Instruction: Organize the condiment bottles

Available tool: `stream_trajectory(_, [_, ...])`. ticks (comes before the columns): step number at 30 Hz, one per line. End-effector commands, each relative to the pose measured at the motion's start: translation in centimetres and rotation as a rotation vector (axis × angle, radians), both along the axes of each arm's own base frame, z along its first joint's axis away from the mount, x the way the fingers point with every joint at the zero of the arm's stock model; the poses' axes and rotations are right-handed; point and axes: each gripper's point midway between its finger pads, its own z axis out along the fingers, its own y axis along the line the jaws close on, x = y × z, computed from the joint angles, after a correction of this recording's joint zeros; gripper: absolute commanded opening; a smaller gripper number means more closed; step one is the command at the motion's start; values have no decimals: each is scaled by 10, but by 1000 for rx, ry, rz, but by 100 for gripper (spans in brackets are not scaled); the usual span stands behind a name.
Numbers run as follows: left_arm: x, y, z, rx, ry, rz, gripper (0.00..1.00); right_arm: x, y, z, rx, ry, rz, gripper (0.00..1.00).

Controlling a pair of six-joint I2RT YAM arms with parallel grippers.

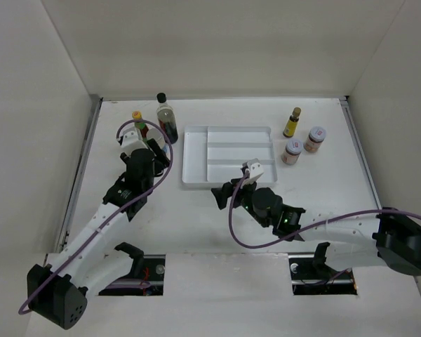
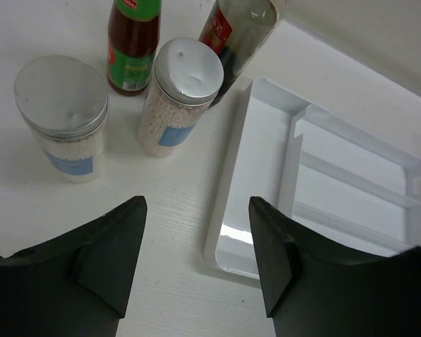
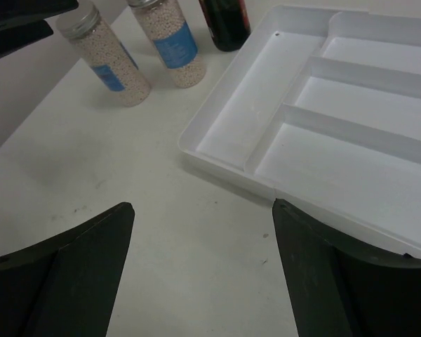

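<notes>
My left gripper point(image 2: 196, 256) — jaws partly apart, holding nothing; a spice jar point(image 2: 179, 98) stands just ahead. My right gripper point(image 3: 203, 267) — spread wide, empty, tray point(image 3: 245, 119) ahead-right.

Two spice jars point(image 2: 179, 105) beside white tray point(image 2: 261, 184)

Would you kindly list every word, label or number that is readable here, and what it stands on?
No text is readable.
Red-green bottle: label print blurred.
Dark bottle: red label, blurred.
Nearer spice jar, farther spice jar: blue labels, blurred.
Tiny yellow bottle: too small.
White tray: no markings seen.
</notes>
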Motion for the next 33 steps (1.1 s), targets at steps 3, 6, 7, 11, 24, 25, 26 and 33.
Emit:
stream_trajectory(3, [13, -12, 45, -82, -148, -43, 59, 2, 15, 23, 60, -45, 30, 78])
stream_trajectory(6, [21, -7, 67, -100, -208, -12, 58, 2, 15, 22, 52, -49, 38, 47])
stream_trajectory(7, [24, -5, 72, -101, -214, 0, 58, 3, 14, 22, 50, -48, 38, 38])
stream_trajectory(11, [47, -2, 97, -70, -246, 50, 58, 6, 7, 21, 51, -49, 23, 20])
stream_trajectory(24, [158, -20, 96, 129, -94, 22, 74, 19, -5, 10, 11, -32, -24, 79])
stream_trajectory(25, [163, -19, 92, 137, -82, 27, 74, 19, -4, 9, 4, -29, -22, 80])
stream_trajectory(26, [169, -16, 89, 140, -77, 36, 74, 19, -4, 9, 3, -29, -22, 80])
stream_trajectory(33, [201, -7, 77, 166, -57, 58, 71, 19, -4, 8, -4, -38, -19, 79])
